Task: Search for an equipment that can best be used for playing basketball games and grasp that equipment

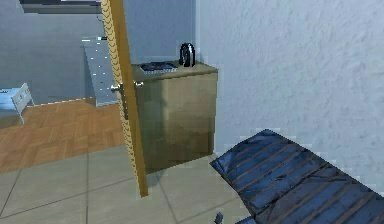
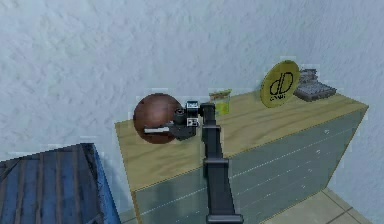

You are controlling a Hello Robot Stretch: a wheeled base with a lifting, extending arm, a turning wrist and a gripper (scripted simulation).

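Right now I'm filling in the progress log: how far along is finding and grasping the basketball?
Done: the search looks over, since the basketball sits on the dresser in the arm side view. In hand: the arm reaches out with the hand at the ball. Left: a confirmed grasp; the ball rests on the dresser top, so I cannot tell whether the hand holds it.

Claw at a brown basketball on a wooden dresser, yellow disc nearby.

- Dark grey, square-section arm bar, matte.
- Two small white square tags with black marks at its end.
- Dark, blocky pincer with two thin fingers.
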